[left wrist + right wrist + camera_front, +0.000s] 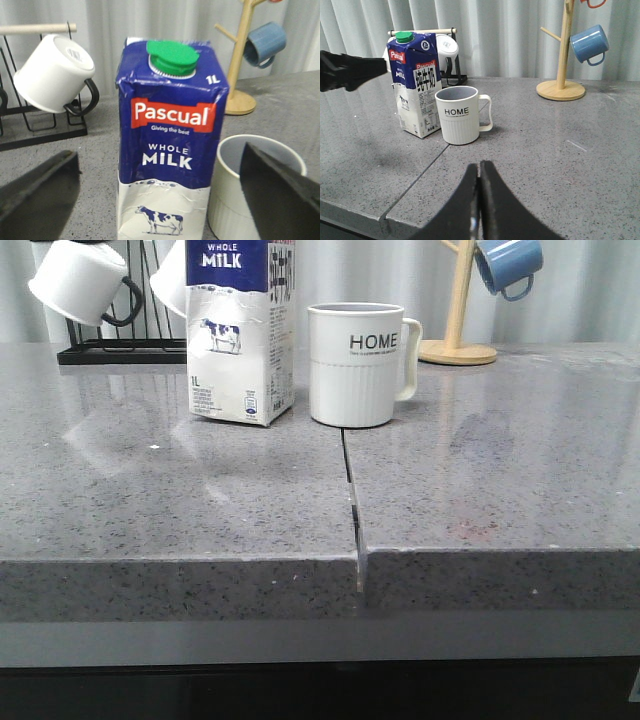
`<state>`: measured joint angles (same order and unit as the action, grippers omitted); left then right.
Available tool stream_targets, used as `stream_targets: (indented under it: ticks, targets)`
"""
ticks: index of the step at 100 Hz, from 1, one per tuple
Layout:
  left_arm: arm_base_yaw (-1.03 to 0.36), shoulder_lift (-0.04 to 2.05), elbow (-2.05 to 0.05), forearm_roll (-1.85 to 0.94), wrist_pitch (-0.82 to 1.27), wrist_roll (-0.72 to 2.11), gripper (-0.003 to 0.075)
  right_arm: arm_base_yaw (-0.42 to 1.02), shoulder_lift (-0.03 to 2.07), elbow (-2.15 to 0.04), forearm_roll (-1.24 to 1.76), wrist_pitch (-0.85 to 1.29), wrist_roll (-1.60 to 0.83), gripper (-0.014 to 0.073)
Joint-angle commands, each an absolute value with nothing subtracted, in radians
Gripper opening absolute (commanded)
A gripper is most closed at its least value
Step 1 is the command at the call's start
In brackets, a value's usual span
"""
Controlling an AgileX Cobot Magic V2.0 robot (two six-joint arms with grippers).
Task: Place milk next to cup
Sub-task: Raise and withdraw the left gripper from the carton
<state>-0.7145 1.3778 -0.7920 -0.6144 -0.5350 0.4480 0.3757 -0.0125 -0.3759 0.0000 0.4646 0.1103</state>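
From the front, the milk [240, 330] stands upright on the grey speckled counter [180, 500], just beside the cup [355, 365] and to its left, a narrow gap between them; the cup's handle points away from the carton, so nothing crowds the space between the two, and the placement looks finished to me. A seam [350, 490] runs across the counter from under the cup toward the near edge. Behind stand a black wire rack [110, 350] with a white mug [78, 282] hung on it, and a wooden mug tree [460, 320] carrying a blue mug [508, 265], all before a pale curtain. From the left wrist, the left tool [160, 200] has its dark fingers [40, 195] spread wide on either side of the carton, holding nothing; the green cap [172, 58] is on, and the carton stands on its own. From the right wrist, the right tool [480, 200] is pressed together and empty, high over the near counter, well apart from carton and cup, while one finger of the left tool reaches in near the carton's top without touching it.
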Motion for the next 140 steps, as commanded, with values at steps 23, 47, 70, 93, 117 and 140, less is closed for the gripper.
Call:
stream_targets:
  ticks: [23,47,70,93,117,140]
  targets:
    - [-0.534,1.183,-0.743,-0.200,-0.377,0.100,0.0165,0.374,-0.025,-0.398,-0.005,0.386,0.109,-0.0069]
    - [-0.340,1.037,-0.722,0.000,-0.147,-0.099,0.0004,0.374,-0.025,-0.398,-0.005,0.386,0.109,-0.0069]
    - [-0.191,0.872,-0.640,0.000,-0.027,-0.099,-0.0021,0.374,-0.025,-0.398,-0.005,0.386,0.109,-0.0069]
    - [-0.114,0.722,-0.563,0.000,0.059,-0.099,-0.0021,0.374,-0.025,-0.398,-0.005,0.386,0.109,-0.0069]
    - [-0.077,0.593,-0.508,0.013,0.127,-0.099,-0.0021,0.374,-0.025,-0.398,-0.005,0.386,0.109,-0.0069]
    - [-0.015,0.450,-0.467,0.030,0.212,-0.099,-0.0021,0.374,-0.025,-0.398,-0.005,0.386,0.109,-0.0069]
